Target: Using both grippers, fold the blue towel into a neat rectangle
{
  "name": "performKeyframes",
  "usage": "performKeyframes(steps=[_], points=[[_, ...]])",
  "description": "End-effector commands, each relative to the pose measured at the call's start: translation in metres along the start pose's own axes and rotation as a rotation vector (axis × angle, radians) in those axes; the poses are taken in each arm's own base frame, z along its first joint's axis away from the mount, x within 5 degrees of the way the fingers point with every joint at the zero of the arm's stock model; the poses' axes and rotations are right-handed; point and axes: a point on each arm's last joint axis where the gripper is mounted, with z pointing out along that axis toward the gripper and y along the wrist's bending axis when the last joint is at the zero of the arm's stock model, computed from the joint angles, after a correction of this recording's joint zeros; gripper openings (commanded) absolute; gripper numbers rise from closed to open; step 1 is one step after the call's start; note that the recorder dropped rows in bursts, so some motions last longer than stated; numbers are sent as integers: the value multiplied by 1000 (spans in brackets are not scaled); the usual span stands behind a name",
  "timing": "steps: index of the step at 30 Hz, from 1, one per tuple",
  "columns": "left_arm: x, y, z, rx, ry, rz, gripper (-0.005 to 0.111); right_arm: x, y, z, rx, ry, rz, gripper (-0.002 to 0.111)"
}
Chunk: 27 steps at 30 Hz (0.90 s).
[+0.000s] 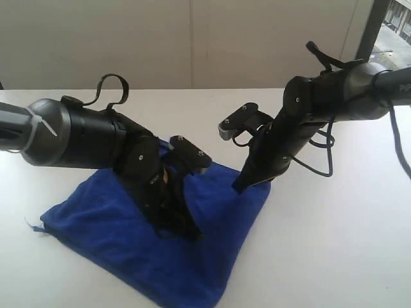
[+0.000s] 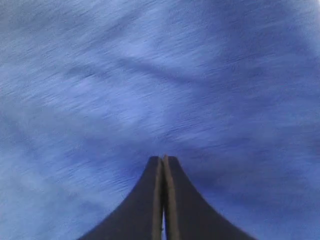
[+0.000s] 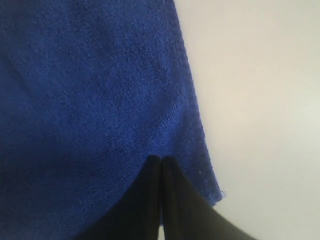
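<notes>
Towel: the blue towel (image 1: 96,224) lies flat towards the front of the white table (image 1: 334,244), spread out in a thin, roughly four-sided sheet.
Progress: not folded yet, I'd judge. The near edge bulges and the sides aren't square, so straightening is left, and all the folding.
Left gripper (image 1: 183,231): jaws pressed together, tip down on the middle of the cloth, nothing visible between them.
Right gripper (image 1: 239,187): jaws also closed, tip touching the towel's far right edge, just inside the hem.
In the way: only the left arm (image 1: 70,135), which reaches over the towel's far-left part.
Beyond: pale wall (image 1: 192,38), window (image 1: 385,25) at the far right.
</notes>
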Motion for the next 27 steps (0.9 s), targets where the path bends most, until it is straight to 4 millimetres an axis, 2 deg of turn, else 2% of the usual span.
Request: performKeyframes(steps=[1, 4, 10, 15, 21, 27], points=[[14, 45, -17, -278, 98, -111, 0, 1, -2, -1, -3, 9, -11, 0], [19, 64, -25, -419, 132, -146, 0, 1, -1, -1, -6, 13, -11, 0], [39, 93, -17, -408, 132, -236, 0, 6, 1, 5, -30, 46, -3, 0], [43, 95, -12, -388, 111, -240, 0, 9, 1, 10, -42, 70, -3, 0], [52, 94, 16, -376, 188, -220, 0, 9, 1, 10, -33, 76, -15, 0], [55, 103, 22, -370, 183, -241, 0, 15, 2, 20, -55, 119, -13, 0]])
